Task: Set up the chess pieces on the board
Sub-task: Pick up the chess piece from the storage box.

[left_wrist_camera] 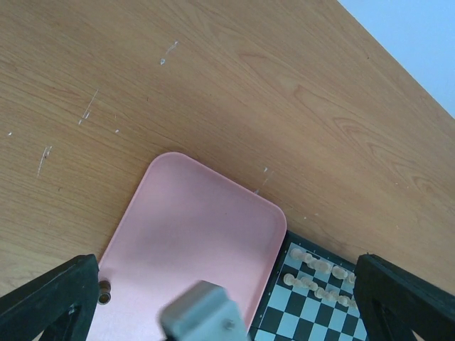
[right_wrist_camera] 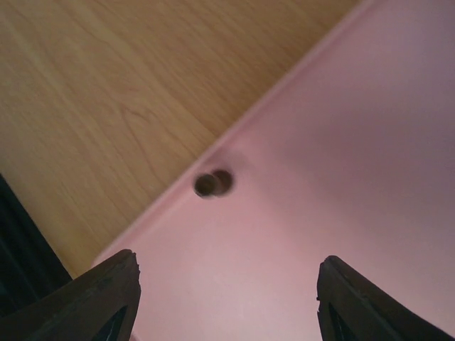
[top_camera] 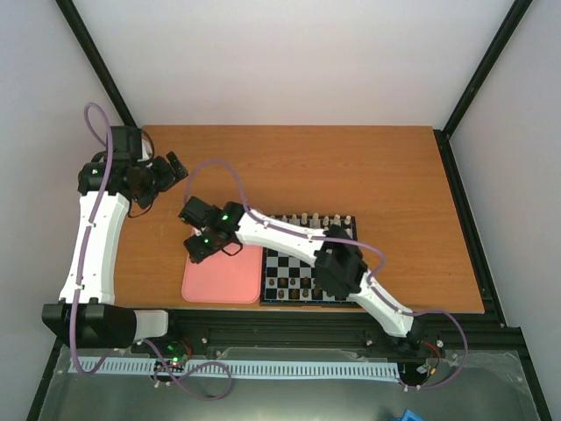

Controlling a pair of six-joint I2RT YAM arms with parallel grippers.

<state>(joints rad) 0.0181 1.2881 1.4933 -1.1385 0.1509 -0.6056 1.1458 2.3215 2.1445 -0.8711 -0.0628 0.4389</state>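
Pick step: right end effector (right_wrist_camera: 227, 260) hangs part-open and empty over a dark chess piece (right_wrist_camera: 212, 183) at the left rim of the pink tray (right_wrist_camera: 341, 142), by the near edge of the surface (top_camera: 394, 175). Next: drop, close, carry right to the board (top_camera: 285, 276) touching the tray; the rim likely crowds the grasp. Left end effector (top_camera: 171, 167) sits far-left, wide open, empty.

One board (top_camera: 285, 274), one pink tray (top_camera: 223, 282), one table (top_camera: 351, 167).
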